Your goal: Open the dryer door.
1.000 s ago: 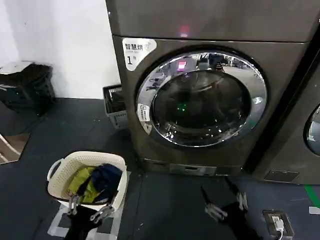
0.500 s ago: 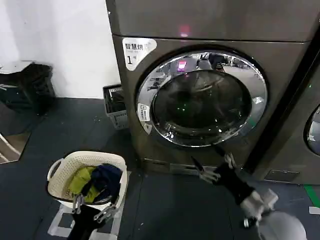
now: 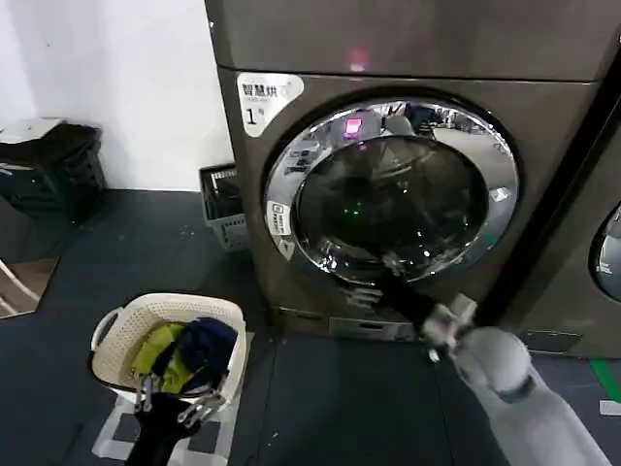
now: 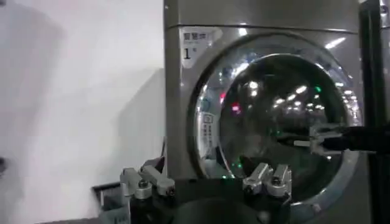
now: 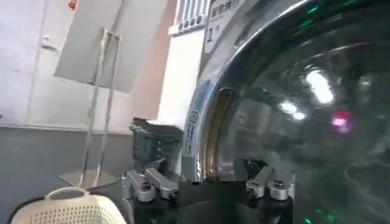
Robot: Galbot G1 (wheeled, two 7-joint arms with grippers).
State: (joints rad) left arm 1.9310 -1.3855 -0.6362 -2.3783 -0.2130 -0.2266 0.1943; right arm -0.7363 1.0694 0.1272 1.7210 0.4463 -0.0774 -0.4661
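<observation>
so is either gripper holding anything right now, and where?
Nothing held. The right gripper is open at the lower rim of the dryer door, which is shut. The left gripper hangs open by the laundry basket.

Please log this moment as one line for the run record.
phase: reach | right gripper: open, at lower chrome rim of dryer door | door: closed | left gripper: open, parked low by laundry basket

Grey rounded right forearm, black wrist; both hands' metal fingers bear screws.

laundry room; stacked machines (image 3: pixel 388 58); clothes basket (image 3: pixel 170 349); neighbouring machine (image 3: pixel 592 262)
</observation>
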